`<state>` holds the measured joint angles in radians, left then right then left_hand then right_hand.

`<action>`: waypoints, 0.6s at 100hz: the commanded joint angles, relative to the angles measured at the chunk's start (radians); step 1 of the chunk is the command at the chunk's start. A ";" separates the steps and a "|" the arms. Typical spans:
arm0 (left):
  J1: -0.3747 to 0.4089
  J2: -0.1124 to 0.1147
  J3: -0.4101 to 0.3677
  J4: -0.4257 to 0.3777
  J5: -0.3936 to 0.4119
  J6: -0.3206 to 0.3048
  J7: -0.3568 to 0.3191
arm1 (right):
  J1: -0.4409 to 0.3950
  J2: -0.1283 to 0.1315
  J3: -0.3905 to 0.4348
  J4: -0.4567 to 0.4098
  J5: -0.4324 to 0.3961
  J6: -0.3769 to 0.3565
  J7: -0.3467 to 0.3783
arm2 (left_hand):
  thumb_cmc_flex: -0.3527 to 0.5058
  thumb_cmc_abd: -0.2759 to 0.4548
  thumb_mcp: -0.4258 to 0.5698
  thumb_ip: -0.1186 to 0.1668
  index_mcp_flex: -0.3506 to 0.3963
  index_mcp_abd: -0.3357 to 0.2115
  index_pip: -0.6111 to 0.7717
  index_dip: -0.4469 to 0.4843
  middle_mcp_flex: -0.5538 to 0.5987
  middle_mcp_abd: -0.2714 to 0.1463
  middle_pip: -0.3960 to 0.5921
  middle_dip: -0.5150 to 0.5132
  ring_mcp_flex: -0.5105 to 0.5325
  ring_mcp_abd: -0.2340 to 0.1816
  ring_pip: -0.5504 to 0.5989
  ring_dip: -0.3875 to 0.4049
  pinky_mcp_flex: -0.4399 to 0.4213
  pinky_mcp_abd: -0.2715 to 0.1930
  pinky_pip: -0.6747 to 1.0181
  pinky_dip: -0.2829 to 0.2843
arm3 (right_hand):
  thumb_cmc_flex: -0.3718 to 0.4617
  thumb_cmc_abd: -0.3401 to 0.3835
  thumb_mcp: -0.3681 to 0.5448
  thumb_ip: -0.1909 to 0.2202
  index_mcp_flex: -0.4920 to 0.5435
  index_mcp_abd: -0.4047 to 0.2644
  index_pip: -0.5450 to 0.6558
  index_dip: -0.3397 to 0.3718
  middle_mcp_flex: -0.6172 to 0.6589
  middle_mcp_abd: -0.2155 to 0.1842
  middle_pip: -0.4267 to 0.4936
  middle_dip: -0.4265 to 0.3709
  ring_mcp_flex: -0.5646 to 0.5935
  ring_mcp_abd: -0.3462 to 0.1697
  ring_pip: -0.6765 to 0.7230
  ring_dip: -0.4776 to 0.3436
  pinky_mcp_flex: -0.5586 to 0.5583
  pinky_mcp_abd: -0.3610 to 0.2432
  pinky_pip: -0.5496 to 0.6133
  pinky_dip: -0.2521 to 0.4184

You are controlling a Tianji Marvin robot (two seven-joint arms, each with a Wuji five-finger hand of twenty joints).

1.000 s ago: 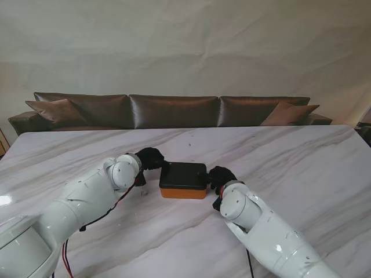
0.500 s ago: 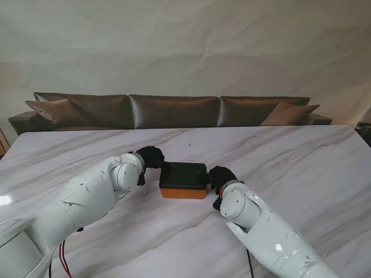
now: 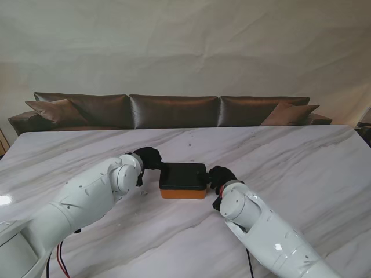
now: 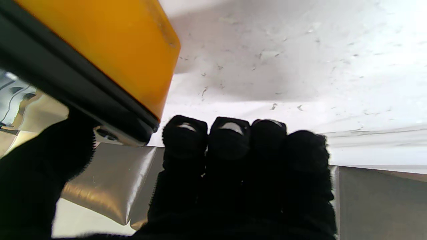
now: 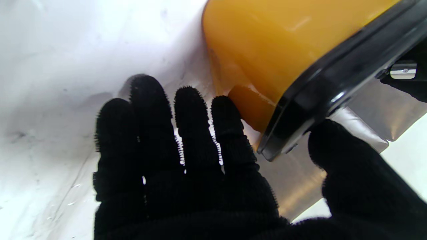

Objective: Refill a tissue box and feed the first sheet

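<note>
Both arms reached in low over the table (image 3: 301,162), one hand at each end of the single tissue box (image 3: 183,180). Left hand (image 3: 149,157) pinched the black lid (image 4: 76,96) edge, thumb on top, four fingers (image 4: 230,146) curled alongside. Right hand (image 3: 221,175) gripped the opposite end: thumb over lid, fingers against the orange base (image 5: 267,43)

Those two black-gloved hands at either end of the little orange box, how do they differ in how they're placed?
The left hand sits at the box's left end, slightly farther from me; the right hand is at its right end, nearer to me. In the wrist views the left fingers curl tightly together, while the right fingers lie straighter beside the orange wall. Both wear black gloves, with a thumb at the black lid's edge.
</note>
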<state>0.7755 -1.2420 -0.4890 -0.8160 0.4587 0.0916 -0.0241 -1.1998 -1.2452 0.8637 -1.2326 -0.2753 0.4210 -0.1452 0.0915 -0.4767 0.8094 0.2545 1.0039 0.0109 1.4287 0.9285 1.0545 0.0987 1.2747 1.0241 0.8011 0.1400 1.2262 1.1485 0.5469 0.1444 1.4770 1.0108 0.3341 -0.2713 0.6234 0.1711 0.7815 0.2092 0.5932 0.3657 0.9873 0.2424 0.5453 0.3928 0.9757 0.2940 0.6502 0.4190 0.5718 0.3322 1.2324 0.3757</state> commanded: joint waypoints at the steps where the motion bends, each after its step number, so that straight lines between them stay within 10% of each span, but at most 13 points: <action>1: 0.066 0.013 0.029 0.044 0.018 0.008 -0.045 | -0.001 -0.007 -0.005 0.004 0.002 -0.001 0.013 | 0.463 -0.192 0.194 0.039 0.018 0.045 0.036 -0.007 0.009 0.068 0.056 0.003 0.010 0.103 0.082 0.025 -0.053 -0.053 0.154 0.026 | -0.019 0.016 -0.008 0.016 -0.007 -0.070 -0.007 -0.007 0.016 -0.028 0.020 0.015 0.001 0.013 -0.021 -0.013 -0.007 -0.006 0.033 -0.006; 44: 0.059 0.014 0.070 0.054 0.039 0.028 -0.052 | 0.000 -0.014 -0.005 0.016 0.015 -0.003 0.003 | 0.468 -0.193 0.220 0.055 0.012 0.061 0.059 -0.008 0.006 0.087 0.073 0.002 0.004 0.112 0.095 0.036 -0.061 -0.044 0.151 0.060 | -0.056 0.035 -0.012 0.011 -0.008 -0.067 -0.012 -0.009 0.012 -0.024 0.019 0.014 -0.002 0.016 -0.021 -0.013 -0.011 -0.004 0.031 -0.007; 60: 0.079 0.018 0.031 0.028 0.032 0.047 -0.043 | -0.001 -0.013 -0.004 0.016 0.015 -0.001 0.003 | 0.417 -0.168 0.157 0.032 -0.010 -0.053 0.028 0.009 0.011 -0.015 0.041 -0.016 0.035 0.043 0.063 -0.002 -0.008 -0.097 0.166 -0.016 | -0.057 0.032 -0.011 0.009 -0.008 -0.066 -0.014 -0.009 0.013 -0.025 0.019 0.014 -0.003 0.015 -0.022 -0.013 -0.013 -0.003 0.030 -0.007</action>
<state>0.7841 -1.2313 -0.4577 -0.8032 0.4862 0.1210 -0.0332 -1.1942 -1.2539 0.8615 -1.2201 -0.2606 0.4202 -0.1580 -0.2696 -0.4924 0.8078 0.2524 1.0028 0.0163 1.4397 0.9283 1.0542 0.1056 1.2920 1.0240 0.7980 0.1506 1.2395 1.1666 0.5360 0.1560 1.4776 1.0487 0.3068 -0.2702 0.6284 0.1713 0.7811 0.2110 0.5989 0.3640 0.9873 0.2424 0.5454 0.3929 0.9761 0.2938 0.6571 0.4195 0.5690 0.3322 1.2324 0.3757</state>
